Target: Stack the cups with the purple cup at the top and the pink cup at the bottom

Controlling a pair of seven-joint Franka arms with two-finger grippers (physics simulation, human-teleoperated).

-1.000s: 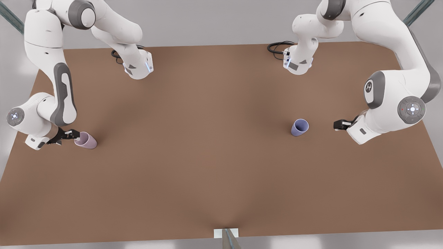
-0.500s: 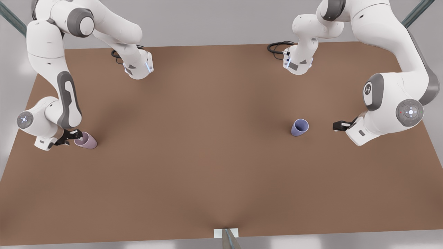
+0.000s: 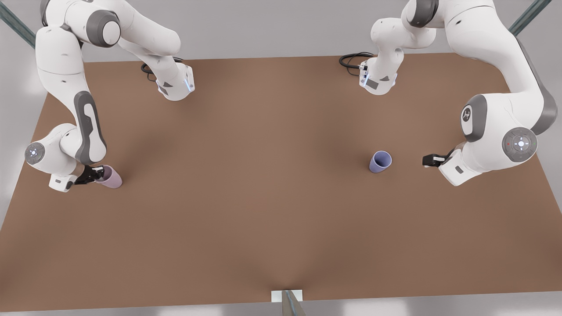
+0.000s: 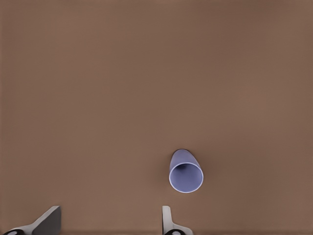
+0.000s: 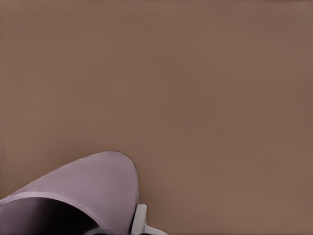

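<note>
pink cup | right end effector gripping rim | left end effector spread wide

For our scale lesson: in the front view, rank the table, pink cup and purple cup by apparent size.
1. table
2-3. purple cup and pink cup look alike; the right end effector partly covers the pink one.

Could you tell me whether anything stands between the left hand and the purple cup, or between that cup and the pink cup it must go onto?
Nothing visible does. Bare table separates the open left hand from the purple cup, and more bare table lies between it and the pink cup, where the right hand is.
</note>
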